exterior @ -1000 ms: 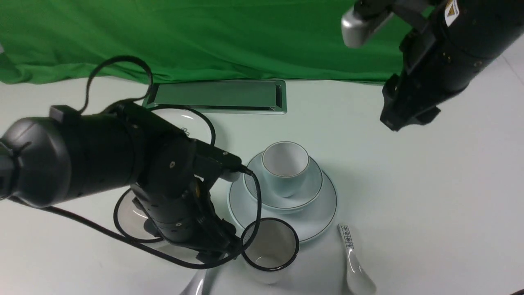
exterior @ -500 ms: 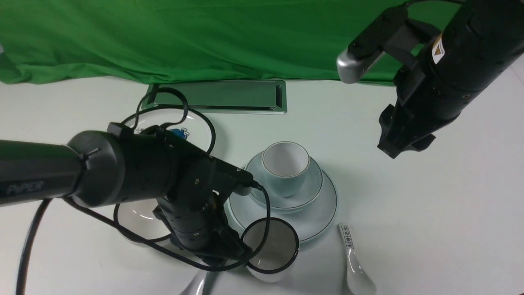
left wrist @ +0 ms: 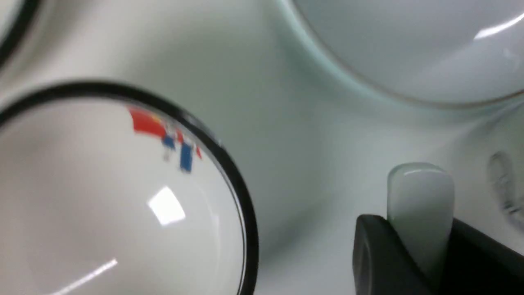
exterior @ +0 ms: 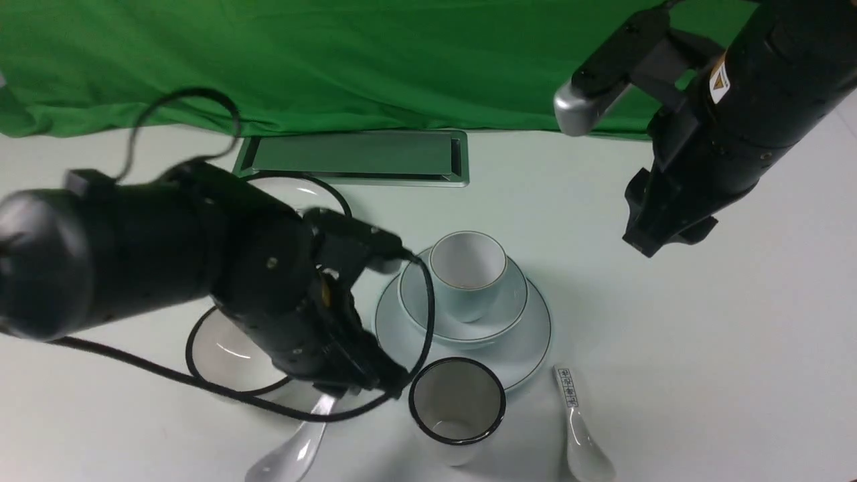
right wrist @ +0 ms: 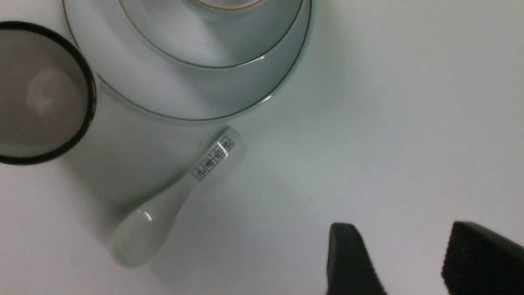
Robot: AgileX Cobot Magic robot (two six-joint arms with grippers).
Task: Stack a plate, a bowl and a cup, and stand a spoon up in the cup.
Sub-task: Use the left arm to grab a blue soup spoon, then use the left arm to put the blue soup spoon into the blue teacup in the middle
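**Stack built, spoon clamped in left gripper, not yet in the cup**

- The plate (exterior: 529, 351), the bowl (exterior: 517, 302) and the cup (exterior: 466, 271) sit nested at centre frame, cup upright and mouth open. My read: only the spoon step is left.
- The left gripper (exterior: 338, 395) is clenched on the spoon (exterior: 288, 458), bottom of frame left of centre. The wrist view shows the handle end (left wrist: 419, 196) poking out between the fingers. The grip is near the handle tip, likely so the scoop end goes into the cup first. Can't tell if the spoon is clear of the table.
- The right gripper (right wrist: 409, 262) has its fingers spread with nothing between them. It's parked upper right in the front view, presumably to keep out of the way.
- Decoys close by: the black-rimmed cup (exterior: 456, 408) just below the plate, the printed spoon (exterior: 577, 418) lower right, and the black-rimmed bowl (left wrist: 123, 205) beside the gripper.
- Writing: boxed characters on the printed spoon's handle (right wrist: 213, 159), too small to read. A red-blue mark (left wrist: 163, 137) inside the black-rimmed bowl. A yellow warning sticker (exterior: 720, 77) on the right arm, text unreadable.
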